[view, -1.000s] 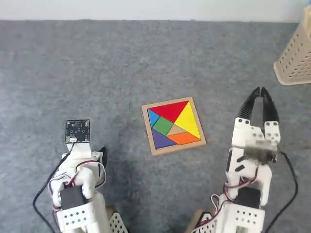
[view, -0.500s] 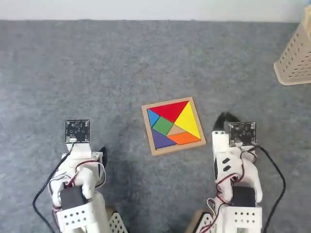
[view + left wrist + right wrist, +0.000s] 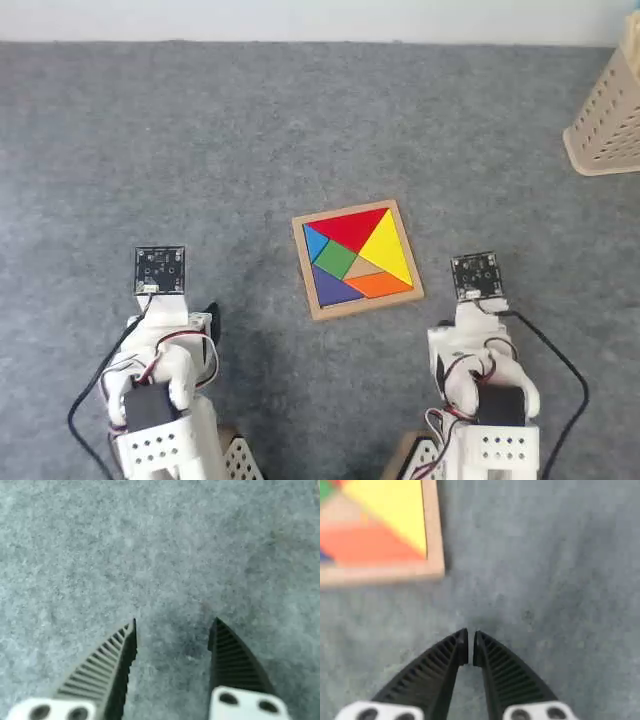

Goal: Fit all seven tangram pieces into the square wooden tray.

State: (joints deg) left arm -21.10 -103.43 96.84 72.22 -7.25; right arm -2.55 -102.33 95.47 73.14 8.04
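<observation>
High view: one square wooden tray (image 3: 370, 306) mid-table holds seven tangram pieces (image 3: 385, 245).
Tray heading: no long axis; turned slightly, left corners nearer.
Left gripper (image 3: 172, 625): fingers spread, near left.
Right gripper (image 3: 470, 632): fingers almost pressed together, near-right of tray.

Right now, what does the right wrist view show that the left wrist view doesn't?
Right wrist view: a corner of the wooden tray with the yellow triangle and the orange piece seated inside it, plus the right gripper, shut, off the tray's corner without touching it.
Left wrist view: the left gripper, open, with nothing between its fingers.
Shared: the grey carpet under both grippers.
</observation>
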